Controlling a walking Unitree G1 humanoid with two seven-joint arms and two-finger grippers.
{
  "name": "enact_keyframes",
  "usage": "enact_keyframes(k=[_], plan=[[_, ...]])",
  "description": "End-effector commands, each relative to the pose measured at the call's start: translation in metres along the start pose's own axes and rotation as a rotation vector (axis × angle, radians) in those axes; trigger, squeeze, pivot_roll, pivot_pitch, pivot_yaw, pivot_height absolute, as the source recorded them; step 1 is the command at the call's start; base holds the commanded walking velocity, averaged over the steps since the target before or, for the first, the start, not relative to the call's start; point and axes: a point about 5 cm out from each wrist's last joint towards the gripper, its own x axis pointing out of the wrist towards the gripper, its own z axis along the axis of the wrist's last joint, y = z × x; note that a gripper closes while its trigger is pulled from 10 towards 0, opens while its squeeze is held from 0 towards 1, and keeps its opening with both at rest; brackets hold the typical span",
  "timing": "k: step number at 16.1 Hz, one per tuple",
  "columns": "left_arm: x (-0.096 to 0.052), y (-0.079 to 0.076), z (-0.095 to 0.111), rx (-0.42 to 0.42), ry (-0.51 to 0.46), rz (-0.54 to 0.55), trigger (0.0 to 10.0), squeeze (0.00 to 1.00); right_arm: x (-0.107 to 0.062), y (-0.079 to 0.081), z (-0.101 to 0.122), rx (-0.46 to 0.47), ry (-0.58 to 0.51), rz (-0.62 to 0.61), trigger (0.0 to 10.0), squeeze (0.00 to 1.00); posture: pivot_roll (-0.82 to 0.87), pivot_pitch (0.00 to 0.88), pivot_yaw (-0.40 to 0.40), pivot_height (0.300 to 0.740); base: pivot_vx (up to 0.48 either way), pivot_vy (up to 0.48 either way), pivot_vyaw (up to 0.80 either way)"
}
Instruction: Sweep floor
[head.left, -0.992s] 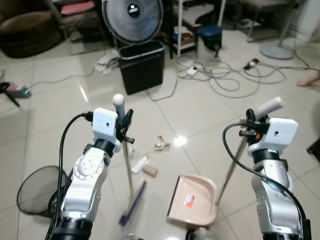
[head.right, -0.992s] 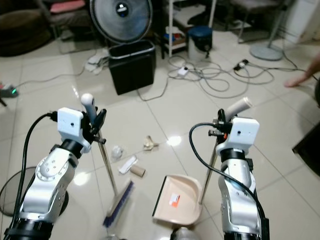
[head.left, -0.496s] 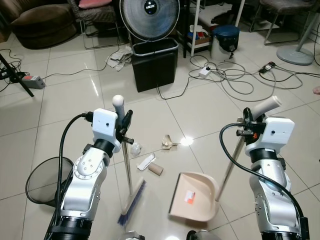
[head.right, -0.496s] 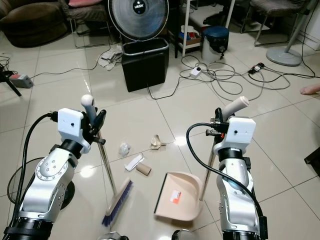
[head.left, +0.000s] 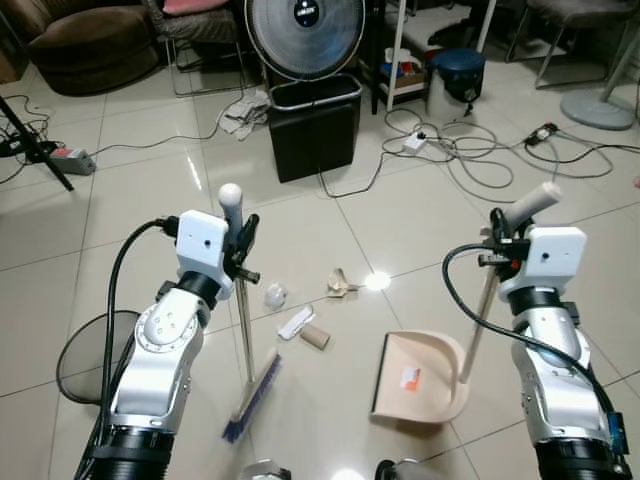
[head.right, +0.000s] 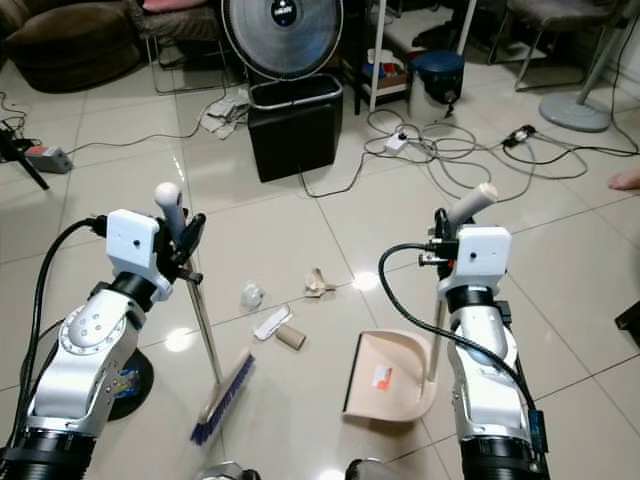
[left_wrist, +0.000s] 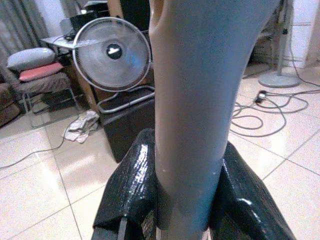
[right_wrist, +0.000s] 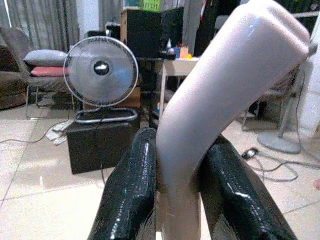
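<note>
1. The left gripper (head.left: 243, 240) is clamped on the upper handle of the broom (head.left: 248, 340); in the left wrist view both black fingers (left_wrist: 131, 185) press the pale shaft from either side.
2. The right gripper (head.left: 497, 243) is likewise closed around the upright handle of the dustpan (head.left: 420, 375), its fingers (right_wrist: 131, 187) hugging the bent grip.
3. Compared with a second ago, the dustpan sits farther to the robot's right, now well apart from the broom head (head.left: 252, 398), which has drifted slightly left. The head camera has also tilted, so part of this shift is the view's own.
4. The broom head rests on the tiles short of the litter: a cardboard tube (head.left: 315, 337), a flat white wrapper (head.left: 294, 323), a crumpled clear piece (head.left: 273, 296) and a crumpled paper scrap (head.left: 340, 285) lie between the two tools, a little ahead of them.
5. The wider gap appears to open a lane for sweeping; none of the litter is in the pan yet, so the task looks to be at its start.
6. Beyond stand a black bin (head.left: 314, 125), a fan (head.left: 304, 22) and tangled cables (head.left: 470, 155), which could snag a long stroke.
</note>
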Motion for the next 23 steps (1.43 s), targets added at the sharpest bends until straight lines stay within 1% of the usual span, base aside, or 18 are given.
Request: enact_keyframes(k=[1,2,4,5,6,7,10,13,14,15,16,18,21,23], plan=[[0.005,0.004,0.013,0.029,-0.062,-0.023,10.0,0.0,0.006,-0.001,0.003,0.001,-0.036,0.014,10.0,0.0,0.04,0.131,0.089,0.74,0.0,0.0,0.0],[0.005,0.004,0.014,0.031,-0.066,-0.031,10.0,0.0,0.006,-0.001,0.001,0.001,-0.035,0.014,10.0,0.0,0.05,0.134,0.09,0.74,0.0,0.0,0.0],[0.005,0.008,0.021,0.039,-0.076,-0.043,10.0,0.0,0.009,-0.002,-0.008,-0.03,-0.038,0.026,10.0,0.0,0.1,0.18,0.095,0.74,0.0,0.0,0.0],[0.003,0.008,0.022,0.037,-0.078,-0.05,10.0,0.0,0.008,-0.002,-0.008,-0.039,-0.048,0.026,10.0,0.0,0.1,0.186,0.093,0.74,0.0,0.0,0.0],[0.004,0.009,0.028,0.057,-0.095,-0.072,10.0,0.0,0.011,-0.004,-0.006,-0.011,-0.083,0.017,10.0,0.0,0.16,0.226,0.099,0.74,0.0,0.0,0.0],[0.002,0.011,0.033,0.054,-0.107,-0.082,10.0,0.0,0.013,-0.001,-0.003,0.002,-0.111,0.029,10.0,0.0,0.19,0.249,0.115,0.74,0.0,0.0,0.0],[-0.013,0.018,0.039,0.074,-0.099,-0.14,10.0,0.0,0.014,0.005,-0.006,0.012,-0.152,0.052,10.0,0.0,0.26,0.299,0.158,0.74,0.0,0.0,0.0],[-0.026,0.024,0.045,0.087,-0.086,-0.149,10.0,0.0,0.012,0.006,-0.011,0.011,-0.161,0.048,10.0,0.0,0.31,0.341,0.188,0.74,0.0,0.0,0.0],[-0.028,0.025,0.047,0.093,-0.091,-0.15,10.0,0.0,0.011,0.006,-0.012,0.003,-0.168,0.046,10.0,0.0,0.33,0.356,0.199,0.74,0.0,0.0,0.0],[-0.032,0.026,0.051,0.1,-0.096,-0.155,10.0,0.0,0.011,0.002,-0.014,0.014,-0.174,0.013,10.0,0.0,0.35,0.369,0.206,0.74,0.0,0.0,0.0],[-0.034,0.026,0.054,0.104,-0.093,-0.164,10.0,0.0,0.012,-0.003,-0.017,0.041,-0.169,-0.026,10.0,0.0,0.37,0.377,0.213,0.74,0.0,0.0,0.0],[-0.038,0.027,0.057,0.109,-0.089,-0.162,10.0,0.0,0.014,-0.005,-0.021,0.041,-0.16,-0.039,10.0,0.0,0.4,0.39,0.231,0.74,0.0,0.0,0.0],[-0.048,0.027,0.06,0.112,-0.074,-0.156,10.0,0.0,0.017,-0.003,-0.02,0.0,-0.182,-0.011,10.0,0.0,0.41,0.399,0.238,0.74,0.0,0.0,0.0],[-0.05,0.027,0.06,0.11,-0.066,-0.156,10.0,0.0,0.018,0.001,-0.021,-0.001,-0.178,0.017,10.0,0.0,0.41,0.401,0.235,0.74,0.0,0.0,0.0]])
